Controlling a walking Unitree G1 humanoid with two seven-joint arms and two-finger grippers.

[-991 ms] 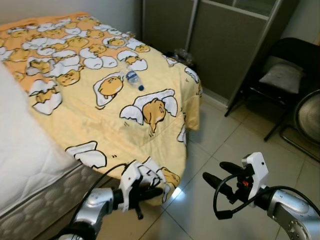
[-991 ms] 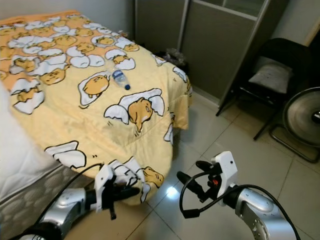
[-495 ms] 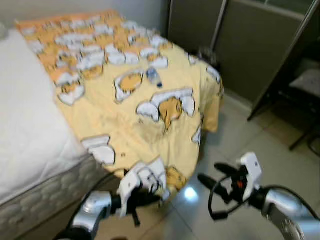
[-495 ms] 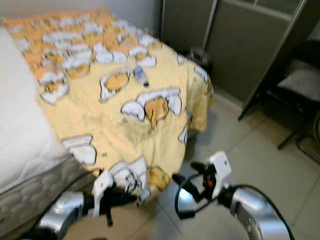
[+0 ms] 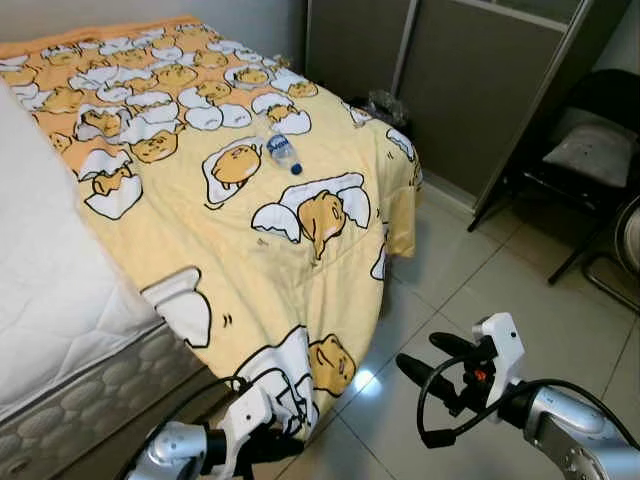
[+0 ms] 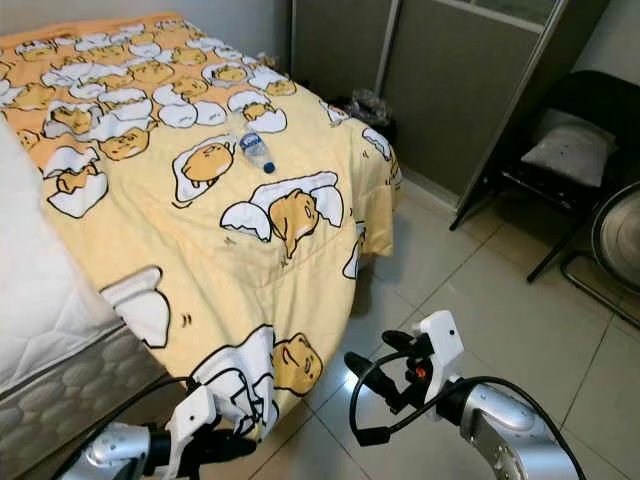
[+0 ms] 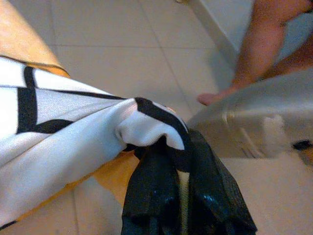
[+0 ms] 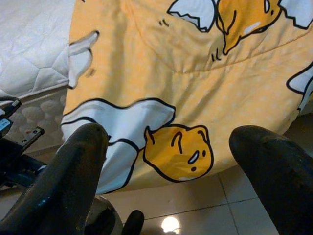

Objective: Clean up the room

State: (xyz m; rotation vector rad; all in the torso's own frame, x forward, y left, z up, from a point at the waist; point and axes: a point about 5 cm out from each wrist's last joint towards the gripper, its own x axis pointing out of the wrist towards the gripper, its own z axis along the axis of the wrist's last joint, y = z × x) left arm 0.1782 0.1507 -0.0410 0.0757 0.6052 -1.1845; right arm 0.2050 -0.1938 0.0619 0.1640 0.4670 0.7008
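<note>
Left gripper pinching the hanging corner of the yellow blanket low beside the bed, likely to straighten it; right gripper over the floor, jaws spread, ready to assist.

I note yellow-orange blanket, cartoon egg print, spread over bed, one side draped toward floor. Lower white-and-black corner pinched between closed jaws of left gripper, cloth bunched at tips. Draped edge hangs ahead of spread jaws of right gripper, apart from them. Clear plastic bottle lies on its side atop blanket, well beyond both jaws.
</note>
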